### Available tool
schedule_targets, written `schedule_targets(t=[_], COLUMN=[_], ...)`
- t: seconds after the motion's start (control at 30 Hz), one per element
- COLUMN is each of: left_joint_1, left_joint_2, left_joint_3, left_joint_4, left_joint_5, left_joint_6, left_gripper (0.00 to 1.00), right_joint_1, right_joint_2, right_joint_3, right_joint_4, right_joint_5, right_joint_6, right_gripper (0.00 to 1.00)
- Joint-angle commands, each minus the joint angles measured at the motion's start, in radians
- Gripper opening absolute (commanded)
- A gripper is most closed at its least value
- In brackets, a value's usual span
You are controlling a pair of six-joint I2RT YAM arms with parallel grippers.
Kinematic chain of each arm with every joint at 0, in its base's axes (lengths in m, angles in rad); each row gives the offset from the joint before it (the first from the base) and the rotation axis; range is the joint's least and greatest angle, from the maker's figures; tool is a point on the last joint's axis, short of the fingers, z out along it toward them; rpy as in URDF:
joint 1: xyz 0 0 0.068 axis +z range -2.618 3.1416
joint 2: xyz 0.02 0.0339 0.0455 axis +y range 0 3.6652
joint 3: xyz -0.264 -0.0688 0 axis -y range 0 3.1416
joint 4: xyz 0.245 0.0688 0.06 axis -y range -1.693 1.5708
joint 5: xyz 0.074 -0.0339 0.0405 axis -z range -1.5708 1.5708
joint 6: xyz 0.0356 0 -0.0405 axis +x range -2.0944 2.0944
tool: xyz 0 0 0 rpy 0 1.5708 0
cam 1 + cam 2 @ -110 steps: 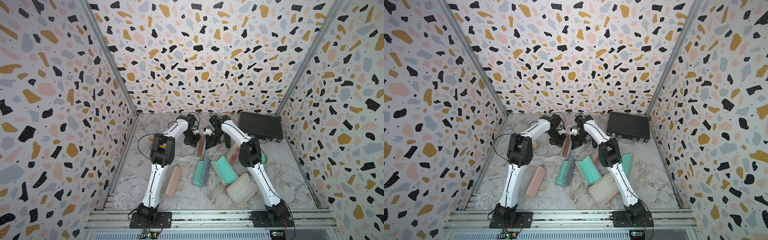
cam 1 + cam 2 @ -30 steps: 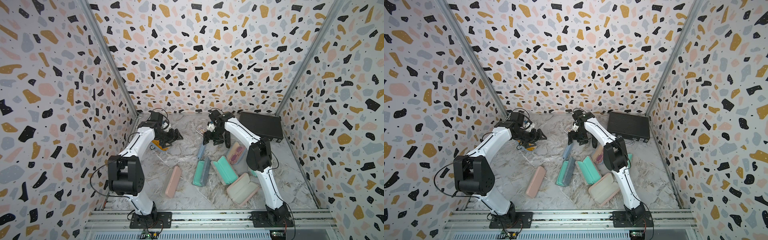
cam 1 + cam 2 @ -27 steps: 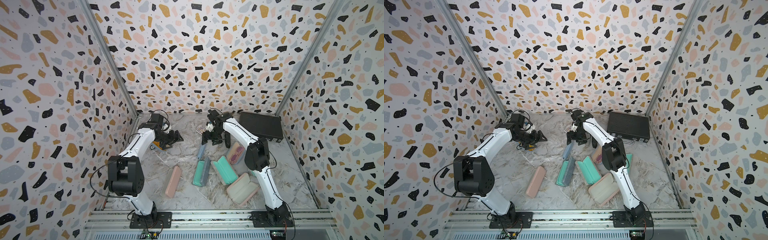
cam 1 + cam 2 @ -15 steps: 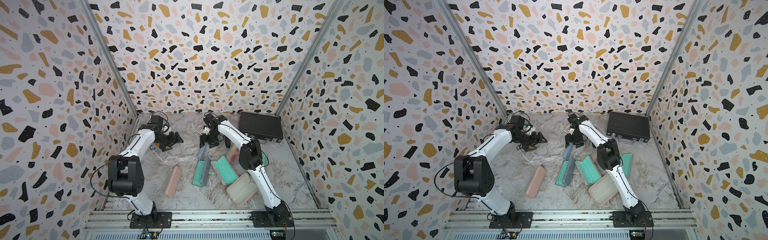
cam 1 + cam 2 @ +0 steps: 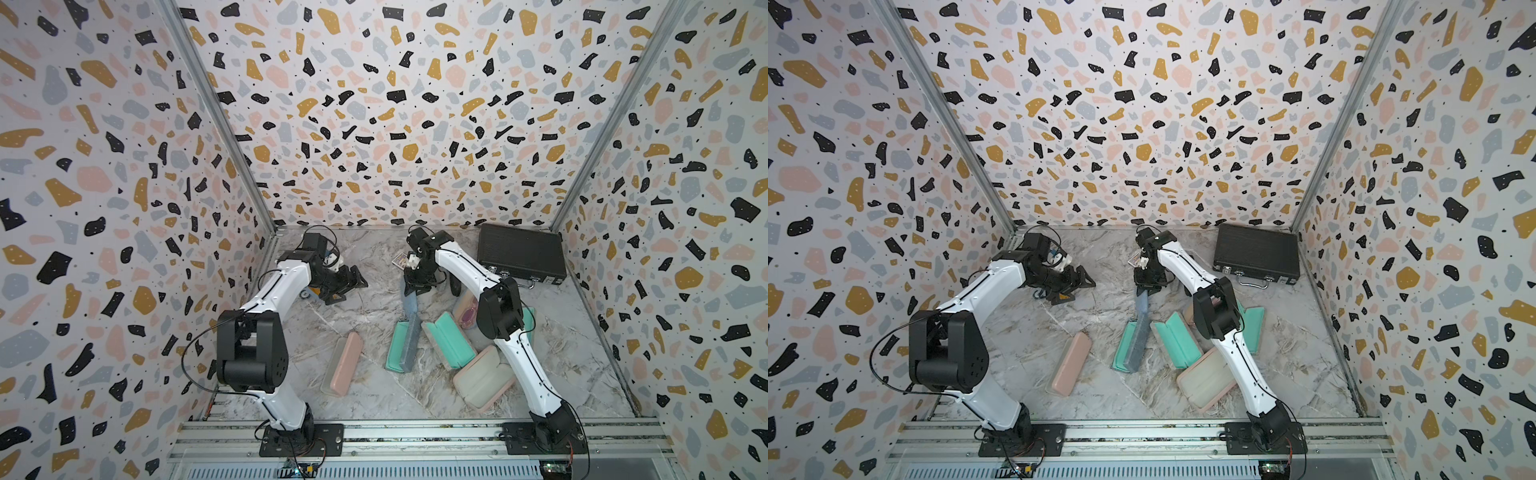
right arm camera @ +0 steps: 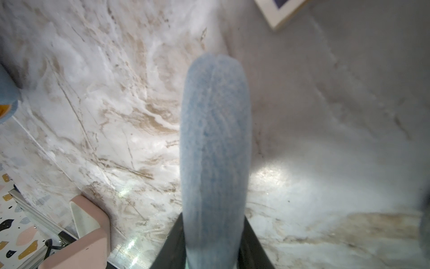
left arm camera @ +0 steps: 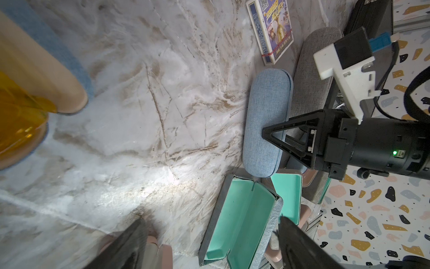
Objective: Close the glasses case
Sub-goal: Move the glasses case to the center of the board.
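Observation:
The glasses case (image 5: 409,301) is blue fabric and stands on its long edge near the back middle of the table, its two halves together along the seam (image 6: 215,139). My right gripper (image 5: 417,284) is shut on its middle, one finger flat against each side (image 6: 214,224). The left wrist view shows the same case (image 7: 267,121) with a black right finger across it. My left gripper (image 5: 349,282) hangs open off to the left, apart from the case, its fingers spread wide with nothing held (image 7: 209,246).
An open teal case (image 5: 401,349) with a grey shell lies just in front of the blue one. Other open teal (image 5: 449,340) and pink (image 5: 482,382) cases lie nearby. Another open pink case (image 5: 343,365), black briefcase (image 5: 519,253), card box (image 5: 401,259) and orange object (image 5: 316,293) also lie around.
The right gripper's jaws have closed onto the blue case and the arm shifted slightly left. The left arm, earlier at the case, now stays withdrawn to the left, open.

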Motion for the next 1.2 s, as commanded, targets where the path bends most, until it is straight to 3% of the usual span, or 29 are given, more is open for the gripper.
schedule_targets(t=[0.0, 0.27, 0.57, 0.93, 1.17], left_joint_1=[0.006, 0.007, 0.006, 0.006, 0.006], left_joint_2=[0.001, 0.009, 0.029, 0.044, 0.014], left_joint_3=[-0.013, -0.016, -0.020, -0.019, -0.022], left_joint_4=[0.019, 0.027, 0.034, 0.036, 0.036], left_joint_5=[0.022, 0.028, 0.031, 0.035, 0.041], left_joint_6=[0.009, 0.005, 0.002, -0.001, -0.013], left_gripper=[0.88, 0.88, 0.88, 0.88, 0.88], right_joint_1=[-0.017, -0.084, -0.149, -0.154, -0.152], right_joint_2=[-0.041, -0.095, -0.060, -0.055, -0.178], right_joint_3=[0.023, -0.038, 0.003, 0.029, -0.035], right_joint_4=[-0.007, -0.010, -0.010, -0.010, -0.021], right_joint_5=[0.053, 0.098, 0.083, 0.053, 0.085], right_joint_6=[0.003, -0.022, -0.049, -0.073, -0.075], right_gripper=[0.22, 0.22, 0.24, 0.50, 0.55])
